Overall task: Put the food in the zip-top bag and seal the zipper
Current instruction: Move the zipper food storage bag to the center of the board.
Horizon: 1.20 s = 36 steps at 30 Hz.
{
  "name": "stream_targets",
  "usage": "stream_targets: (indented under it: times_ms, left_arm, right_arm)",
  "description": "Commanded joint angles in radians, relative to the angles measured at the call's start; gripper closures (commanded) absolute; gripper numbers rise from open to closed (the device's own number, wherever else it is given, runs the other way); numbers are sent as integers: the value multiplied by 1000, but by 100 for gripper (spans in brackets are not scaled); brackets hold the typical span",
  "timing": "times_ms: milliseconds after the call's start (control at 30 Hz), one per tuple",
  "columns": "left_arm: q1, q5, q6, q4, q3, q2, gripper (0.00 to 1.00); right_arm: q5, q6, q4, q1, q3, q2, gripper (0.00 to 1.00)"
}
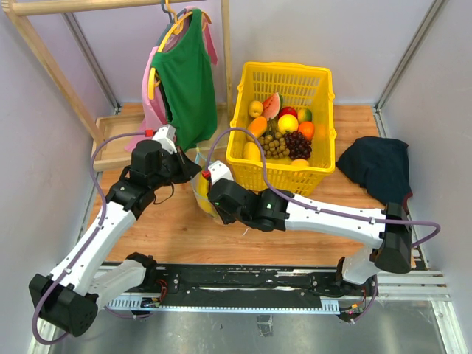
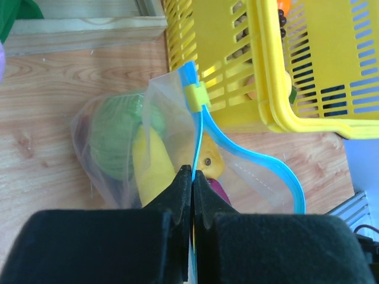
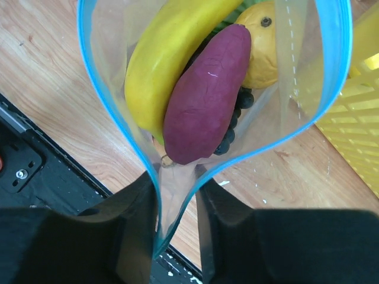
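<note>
The left tool (image 2: pixel 192 176) is pressed fully closed, pinching the light-blue zipper (image 2: pixel 254 157) at one end of the bag's mouth. A small yellow-green slider (image 2: pixel 195 96) sits further along that strip. The zip-top bag (image 2: pixel 172 100) lies on the wooden worktop (image 1: pixel 169 228) between the two tools, just in front of the yellow basket (image 1: pixel 243 158). Its mouth gapes wide. Through the clear plastic, the left wrist view shows the green melon (image 2: pixel 115 136) at the far end.

The right wrist view looks straight into the mouth. A yellow banana (image 3: pixel 160 59) lies to the left, a purple sweet potato (image 3: pixel 204 94) beside it, and dark grapes (image 3: pixel 237 112) are beneath. An orange-yellow round fruit (image 3: pixel 263 47) is at the back.

The right tool (image 3: pixel 177 198) straddles the other end of the mouth. Its jaws are narrowed but apart, with the bag's corner passing between them; no firm clamp shows.

Further right, the basket holds more toy fruit. A dark cloth (image 1: pixel 376 166) lies beyond it on the worktop.
</note>
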Motion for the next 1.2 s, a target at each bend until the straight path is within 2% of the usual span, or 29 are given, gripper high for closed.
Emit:
stream_targets:
  times_ms: [0,200,300,400,700,1033,1167]
  left_arm:
    - [-2,-37,-81,-42,37,30,100]
    - [-2,-47,-133,-55,47,-5,100]
    - [-1,-47,-141,-44,47,-33,99]
    - [-2,-42,-131,-33,49,-51,95]
    - [-2,-11,-79,43,22,-82,68]
    - [-1,12,144,119,-8,-101,53]
    - [-1,108,229,176,-38,-90,51]
  right_arm:
    - [65,-38,-42,17,32,-14,74]
    - [33,-163,-46,6,11,-65,99]
    - [12,-222,-60,-11,-4,-104,99]
    - [-46,-321,-61,-41,-34,-160,99]
    - [-180,-653,-77,-156,-162,-347,100]
    - [-193,-848,-72,-321,-321,-556,99]
    - [-242,-858,-72,-395,-356,-598,99]
